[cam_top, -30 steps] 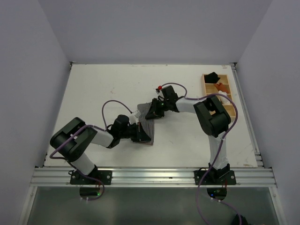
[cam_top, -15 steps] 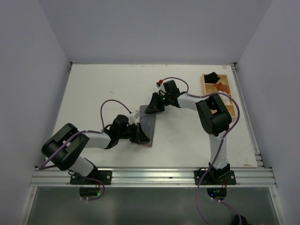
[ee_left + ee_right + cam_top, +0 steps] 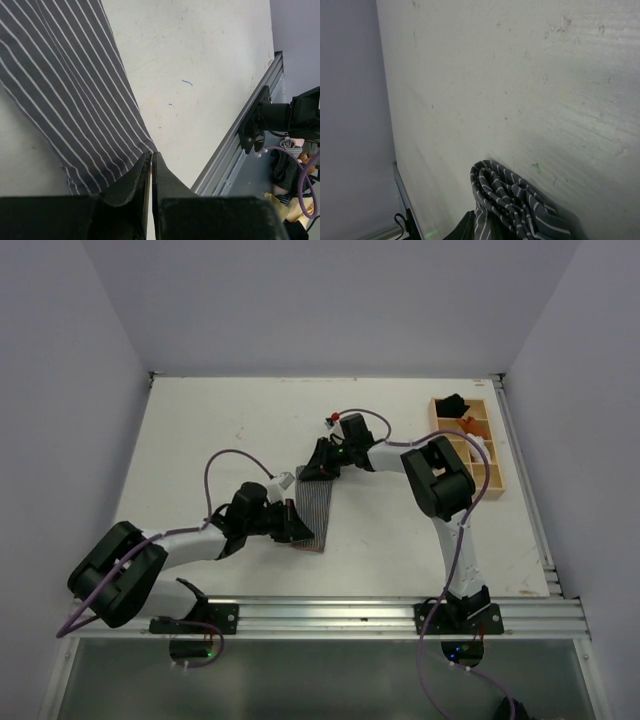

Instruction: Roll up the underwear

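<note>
Bench (image 3: pixel 200 430) of white colour is seen carrying the underwear (image 3: pixel 313 505), which is laid out as a long striped band near the middle. Its near end is grasped by the clenched left pincer (image 3: pixel 151 156). Its far end is bunched at the right pincer (image 3: pixel 320 468), which seems slightly open, though the fingers are mostly hidden.

Left pincer (image 3: pixel 151 157) and right pincer (image 3: pixel 320 468) both pinch nearly closed, held low.
</note>
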